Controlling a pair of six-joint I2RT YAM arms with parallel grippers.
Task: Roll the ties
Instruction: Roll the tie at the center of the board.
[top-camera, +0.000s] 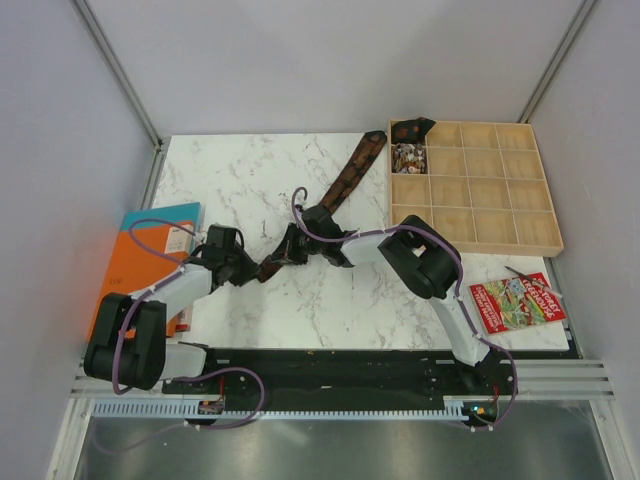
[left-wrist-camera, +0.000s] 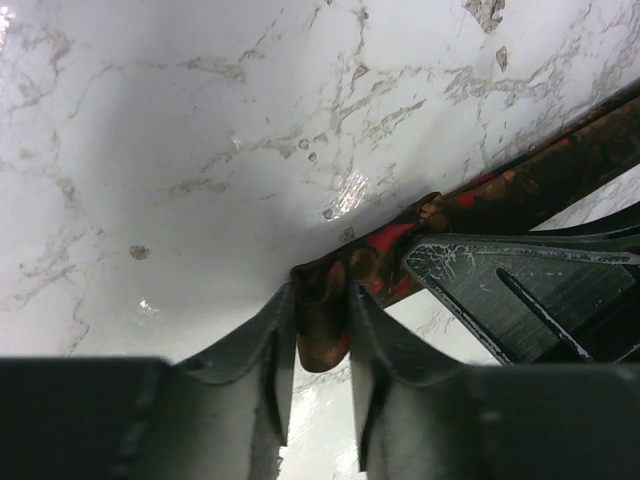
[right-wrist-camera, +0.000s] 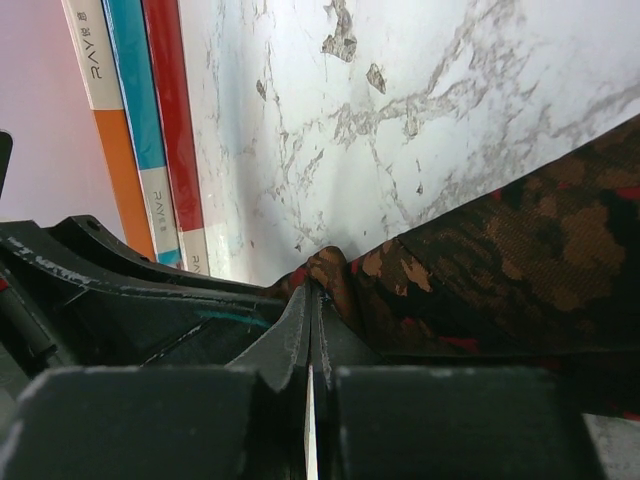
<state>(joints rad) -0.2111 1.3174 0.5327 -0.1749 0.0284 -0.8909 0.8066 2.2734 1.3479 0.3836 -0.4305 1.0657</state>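
The tie lies stretched out on the marble table. It is a narrow dark brown strip mottled with reddish-brown and orange. Its far end sits just beside the far-left corner of the wooden tray. From there its long axis slants away to the tray's left and toward the arms. Its near end lies well to the left of the tray, where both grippers meet. That near end is curled or folded over on itself into a small thick nub (the start of a roll, by the look of it), and the rest of the length is unrolled.

The left gripper comes at the nub from the side away from the tray. Its fingers hug the nub on both sides and appear clamped on it. The right gripper comes from the tray side, just beside the left one's hold, its fingers pressed together with a pinch of the cloth at their tips. Both are about equally near the nub. The unrolled length runs off past the right gripper toward the tray, so I judge the roll must travel that way along the axis.

In the tray's far-left compartments sit a dark bundle and a speckled bundle, seemingly ties already rolled.
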